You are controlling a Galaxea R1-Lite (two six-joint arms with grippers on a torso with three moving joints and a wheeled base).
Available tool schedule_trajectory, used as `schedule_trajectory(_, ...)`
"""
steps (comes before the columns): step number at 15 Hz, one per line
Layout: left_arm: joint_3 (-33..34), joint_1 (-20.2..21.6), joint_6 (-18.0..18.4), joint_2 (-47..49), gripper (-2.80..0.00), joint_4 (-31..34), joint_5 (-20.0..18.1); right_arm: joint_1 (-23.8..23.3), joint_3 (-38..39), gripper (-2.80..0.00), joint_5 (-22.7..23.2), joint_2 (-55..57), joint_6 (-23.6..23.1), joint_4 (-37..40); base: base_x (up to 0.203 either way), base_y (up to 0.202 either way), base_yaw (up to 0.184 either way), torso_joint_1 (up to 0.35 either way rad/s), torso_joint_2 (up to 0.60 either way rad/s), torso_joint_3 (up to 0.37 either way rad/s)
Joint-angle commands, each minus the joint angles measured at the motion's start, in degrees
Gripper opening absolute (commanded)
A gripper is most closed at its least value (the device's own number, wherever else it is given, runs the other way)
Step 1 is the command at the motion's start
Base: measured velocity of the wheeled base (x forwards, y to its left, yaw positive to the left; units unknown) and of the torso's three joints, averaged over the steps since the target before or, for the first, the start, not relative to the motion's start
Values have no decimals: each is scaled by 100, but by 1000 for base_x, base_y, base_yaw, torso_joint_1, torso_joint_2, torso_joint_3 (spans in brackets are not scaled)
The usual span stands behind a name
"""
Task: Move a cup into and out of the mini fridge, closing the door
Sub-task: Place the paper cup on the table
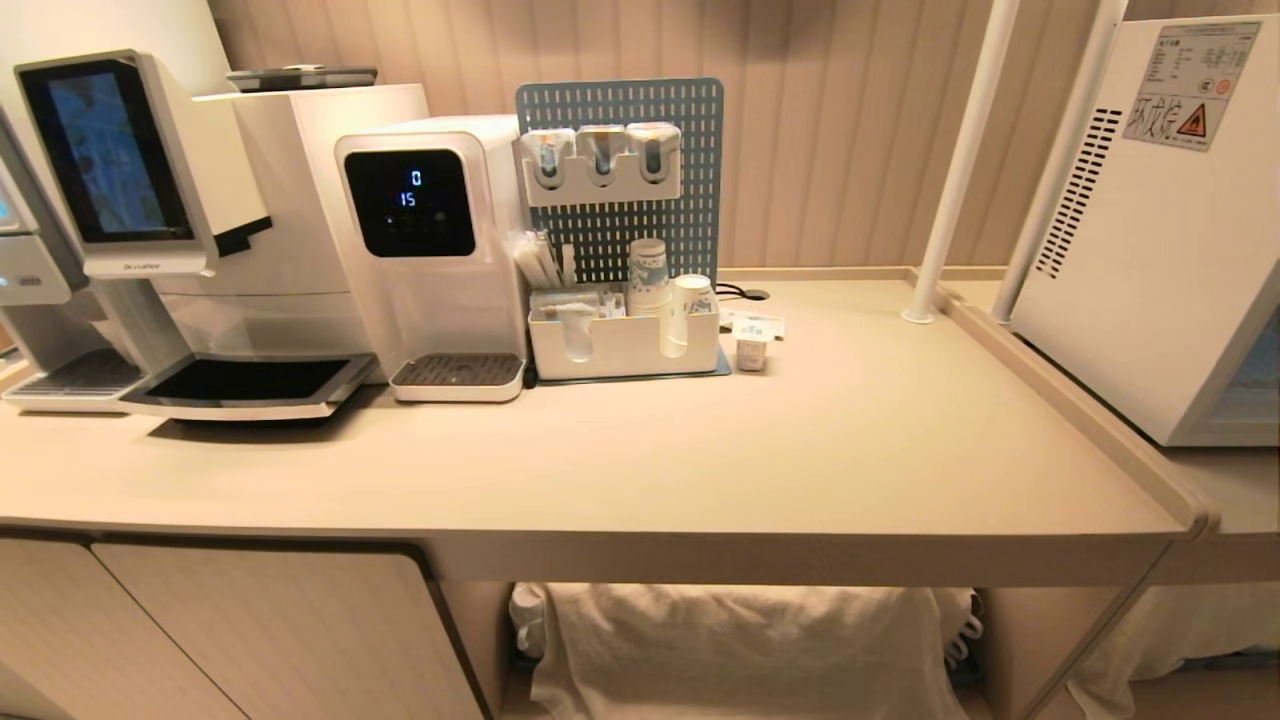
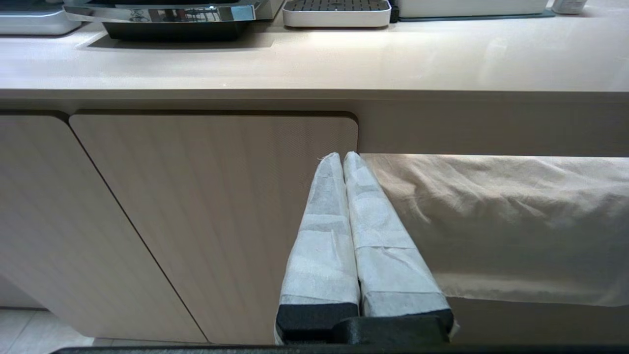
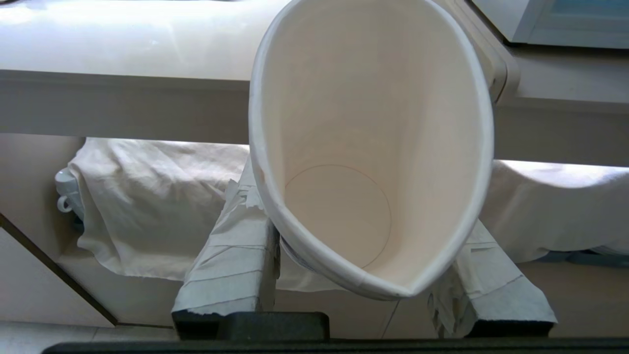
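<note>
Cup first — the small white paper cup [image 3: 373,147] sits squeezed between the padded fingers [image 3: 231,260] of my right gripper [image 3: 363,275], its rim bent oval, held low in front of the beige counter [image 1: 800,470]. My left gripper [image 2: 342,162] hangs closed and empty. Whether fridge work is done I can't judge — the white mini fridge [image 1: 1150,250] stands at my right, its door mostly out of frame.

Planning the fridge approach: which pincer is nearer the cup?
Right. The right pincer is shut on the cup, squeezing it between both fingers below counter level. The left pincer is shut and empty, in front of the cabinet door, no cup near it.
</note>
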Motion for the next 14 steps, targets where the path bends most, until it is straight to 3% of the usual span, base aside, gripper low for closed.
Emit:
schedule_trajectory(1, 0, -6, -3, -1, -280, -8, 0, 2, -1, -280, 1, 7, 61, -3, 0, 0, 0, 0, 0, 0)
schedule_trajectory(5, 0, 2, -3, -1, -280, 1, 0, 2, -99, -280, -6, 8, 188, 185, 0, 0, 0, 0, 0, 0)
schedule_trajectory(7, 0, 2, -3, -1, -280, 1, 0, 5, -624, -280, 112, 222, 300, 747, 0, 0, 0, 0, 0, 0)
schedule_trajectory(9, 0, -1, -3, -1, -280, -3, 0, 11, -2056, -280, 232, 958, 425, 1682, 0, 0, 0, 0, 0, 0)
schedule_trajectory(12, 0, 2, -3, -1, -280, 1, 0, 101, -3777, -280, 343, 2942, 533, 2742, 0, 0, 0, 0, 0, 0)
schedule_trajectory(14, 0, 2, -3, -1, -280, -2, 0, 203, -4953, -280, 650, 4483, 708, 3660, 0, 0, 0, 0, 0, 0)
